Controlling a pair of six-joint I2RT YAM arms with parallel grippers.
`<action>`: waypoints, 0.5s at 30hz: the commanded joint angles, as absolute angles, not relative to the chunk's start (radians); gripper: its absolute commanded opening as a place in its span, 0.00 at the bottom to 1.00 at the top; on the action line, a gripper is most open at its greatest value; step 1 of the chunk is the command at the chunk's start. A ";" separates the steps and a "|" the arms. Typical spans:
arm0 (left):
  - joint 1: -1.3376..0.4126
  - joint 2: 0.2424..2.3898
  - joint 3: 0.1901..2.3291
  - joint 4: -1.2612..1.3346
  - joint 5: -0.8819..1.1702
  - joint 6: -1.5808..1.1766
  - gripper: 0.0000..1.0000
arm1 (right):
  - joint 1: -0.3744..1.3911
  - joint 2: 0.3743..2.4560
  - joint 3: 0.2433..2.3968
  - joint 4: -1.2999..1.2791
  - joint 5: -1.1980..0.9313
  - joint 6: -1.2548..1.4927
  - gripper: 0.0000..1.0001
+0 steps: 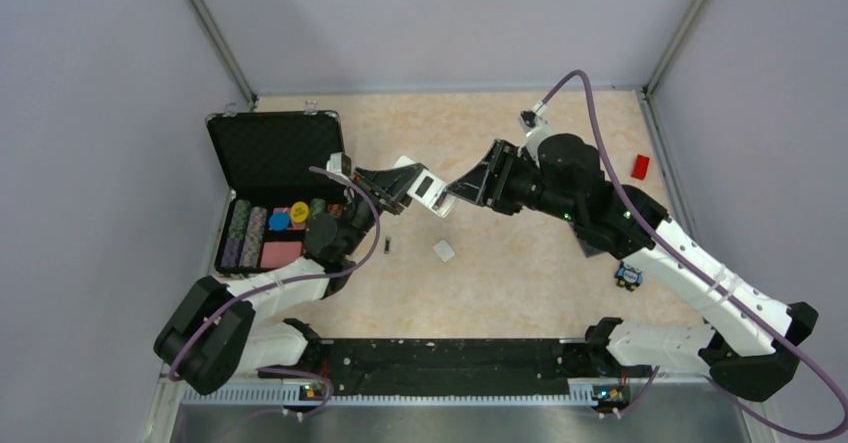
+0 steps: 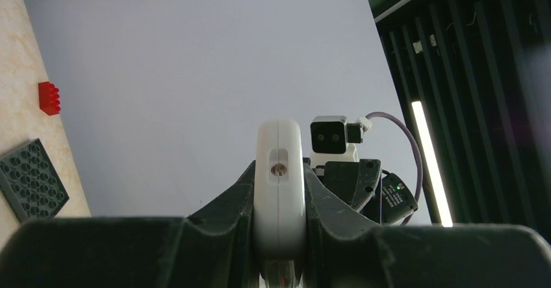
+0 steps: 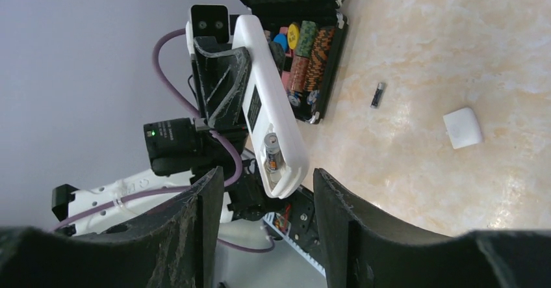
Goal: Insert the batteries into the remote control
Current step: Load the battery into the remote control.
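Note:
My left gripper (image 1: 403, 185) is shut on the white remote control (image 1: 426, 186) and holds it in the air over the table's middle, flat back up. In the left wrist view the remote (image 2: 279, 153) stands end-on between the fingers (image 2: 224, 203). The right wrist view shows its battery bay uncovered with one battery (image 3: 273, 154) lying inside. My right gripper (image 3: 266, 200) is open, its fingers on either side of the remote's near end without touching it. A second battery (image 1: 388, 246) lies loose on the table, also seen in the right wrist view (image 3: 377, 95).
A small white cover piece (image 1: 444, 251) lies on the table below the remote. An open black case (image 1: 270, 153) with coloured chips stands at the left. A red block (image 1: 640, 167) sits at the far right, a dark studded plate (image 2: 32, 181) near it.

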State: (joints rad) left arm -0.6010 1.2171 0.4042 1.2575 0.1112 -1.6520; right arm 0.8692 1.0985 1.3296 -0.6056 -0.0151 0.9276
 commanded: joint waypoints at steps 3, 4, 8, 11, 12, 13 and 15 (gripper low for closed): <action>-0.601 1.179 0.431 1.350 0.122 -1.670 0.00 | 0.859 1.085 1.298 -0.490 0.046 1.015 0.50; -0.601 1.176 0.431 1.350 0.124 -1.669 0.00 | 0.858 1.085 1.292 -0.485 0.050 1.020 0.49; -0.601 1.174 0.427 1.352 0.129 -1.674 0.00 | 0.858 1.082 1.267 -0.455 0.057 1.053 0.42; -0.602 1.172 0.425 1.352 0.131 -1.675 0.00 | 0.858 1.078 1.246 -0.417 0.049 1.065 0.40; -0.601 1.173 0.423 1.352 0.133 -1.674 0.00 | 0.857 1.078 1.241 -0.408 0.047 1.073 0.39; -0.601 1.174 0.423 1.354 0.133 -1.676 0.00 | 0.857 1.078 1.238 -0.399 0.044 1.077 0.39; -0.602 1.177 0.423 1.359 0.136 -1.677 0.00 | 0.857 1.082 1.234 -0.391 0.039 1.085 0.38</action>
State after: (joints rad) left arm -0.6010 1.1995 0.4042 1.2602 0.1162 -1.6642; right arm 0.8677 1.0950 1.2400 -0.4702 0.0372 1.0531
